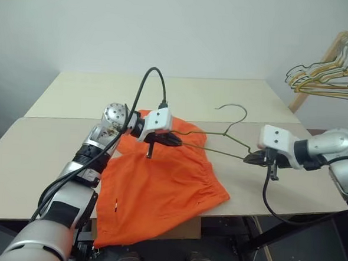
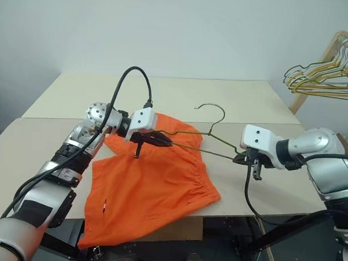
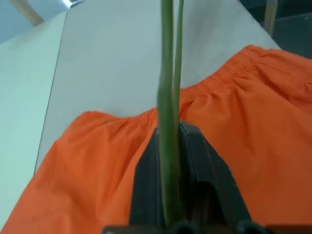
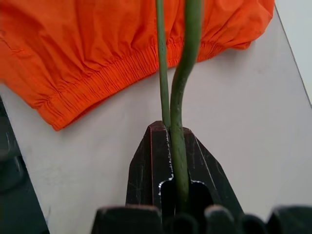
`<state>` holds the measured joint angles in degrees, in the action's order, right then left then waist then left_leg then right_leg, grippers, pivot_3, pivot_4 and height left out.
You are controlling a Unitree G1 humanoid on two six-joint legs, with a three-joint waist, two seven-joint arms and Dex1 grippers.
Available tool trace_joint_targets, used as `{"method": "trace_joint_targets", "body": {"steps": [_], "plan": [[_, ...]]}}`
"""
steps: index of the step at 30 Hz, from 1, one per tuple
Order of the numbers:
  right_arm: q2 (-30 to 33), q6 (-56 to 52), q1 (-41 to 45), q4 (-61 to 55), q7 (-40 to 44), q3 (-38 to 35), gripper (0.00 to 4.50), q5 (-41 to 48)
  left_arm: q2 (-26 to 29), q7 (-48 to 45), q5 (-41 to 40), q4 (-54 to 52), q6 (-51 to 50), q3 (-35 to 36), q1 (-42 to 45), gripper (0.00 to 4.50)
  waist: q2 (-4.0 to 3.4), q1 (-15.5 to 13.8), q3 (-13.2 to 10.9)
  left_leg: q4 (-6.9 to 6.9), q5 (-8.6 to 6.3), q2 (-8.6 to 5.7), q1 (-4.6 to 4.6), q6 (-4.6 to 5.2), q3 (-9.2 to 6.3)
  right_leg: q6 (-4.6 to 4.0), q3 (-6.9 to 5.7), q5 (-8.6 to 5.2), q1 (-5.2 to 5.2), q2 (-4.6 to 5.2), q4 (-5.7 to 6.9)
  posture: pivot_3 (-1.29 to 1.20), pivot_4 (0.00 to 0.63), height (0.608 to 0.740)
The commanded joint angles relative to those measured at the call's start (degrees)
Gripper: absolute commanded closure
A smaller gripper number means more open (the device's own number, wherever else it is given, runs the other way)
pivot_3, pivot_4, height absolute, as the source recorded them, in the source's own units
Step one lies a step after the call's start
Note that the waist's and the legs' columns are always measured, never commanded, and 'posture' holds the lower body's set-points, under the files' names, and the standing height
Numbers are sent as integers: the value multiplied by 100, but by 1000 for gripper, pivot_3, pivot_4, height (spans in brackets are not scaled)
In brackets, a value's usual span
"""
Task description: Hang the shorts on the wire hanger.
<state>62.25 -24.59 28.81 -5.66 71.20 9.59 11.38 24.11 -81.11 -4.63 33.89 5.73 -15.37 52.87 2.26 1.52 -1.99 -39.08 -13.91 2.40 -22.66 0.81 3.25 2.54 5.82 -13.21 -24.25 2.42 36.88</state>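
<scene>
L claw [image 1: 172, 140]: pinched tight on one end of wire hanger [image 1: 217, 146], above shorts.
R claw [image 1: 252, 158]: clamped on hanger's other end, over bare bench [image 1: 60, 153].
Hanger: held off bench btwn both claws, hook pointing away.
Shorts [image 1: 159, 186]: flat on bench, near edge, waistband toward R claw, one leg drooping over front.

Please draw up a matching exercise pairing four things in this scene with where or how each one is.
Things:
1. wire hanger
2. shorts
3. left gripper
4. bunched hangers

States:
A. hanging on the wooden rack
B. spread on the table, one edge over its front
C. held at both ends above the table
D. shut on the wire over the orange fabric

Pairs: 1-C, 2-B, 3-D, 4-A
</scene>
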Motion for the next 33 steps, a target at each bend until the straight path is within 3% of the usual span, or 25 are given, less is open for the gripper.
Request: {"method": "trace_joint_targets", "body": {"steps": [1,5,12,16,20,33], "plan": [[193,-188,-504,-593,31,-655,4500,372,109,-762,-393,153,397,183,119,3728,0,-1,0,0,0,1,1,0,-2,-1,-3,-1,2,-1,1,-3,0,740],[199,-1077,-1819,-1503,-225,-1654,4500,997,183,-803,-338,697,633,326,341,2367,1,-65,0,-2,0,0,-4,0,-6,-2,-7,-2,2,-1,-1,4,0,740],[-591,-3400,-3781,-2427,-1305,-3181,4500,1937,376,-483,-272,1113,615,574,375,19,5,-90,1,-33,0,1,-15,0,-22,20,-19,-3,11,1,7,8,0,740],[-1084,-4878,-4006,-2323,-2039,-3486,4500,2252,388,-483,-548,219,208,677,-158,19,1,-47,3,-59,-1,7,-16,-1,-20,41,-18,-6,15,0,16,11,0,740],[-899,-5876,-3921,-1883,-1934,-3433,4500,2685,422,-548,-704,-662,-127,611,-643,19,1,-36,3,-71,3,11,-13,2,-16,39,-15,8,16,-1,18,11,0,740],[288,-5955,-3707,-1578,-697,-2959,4500,3798,698,-521,-902,-1728,-754,660,-1173,19,-2,-79,4,-67,4,10,-15,4,-24,49,-15,7,17,-8,14,55,0,740]]}}
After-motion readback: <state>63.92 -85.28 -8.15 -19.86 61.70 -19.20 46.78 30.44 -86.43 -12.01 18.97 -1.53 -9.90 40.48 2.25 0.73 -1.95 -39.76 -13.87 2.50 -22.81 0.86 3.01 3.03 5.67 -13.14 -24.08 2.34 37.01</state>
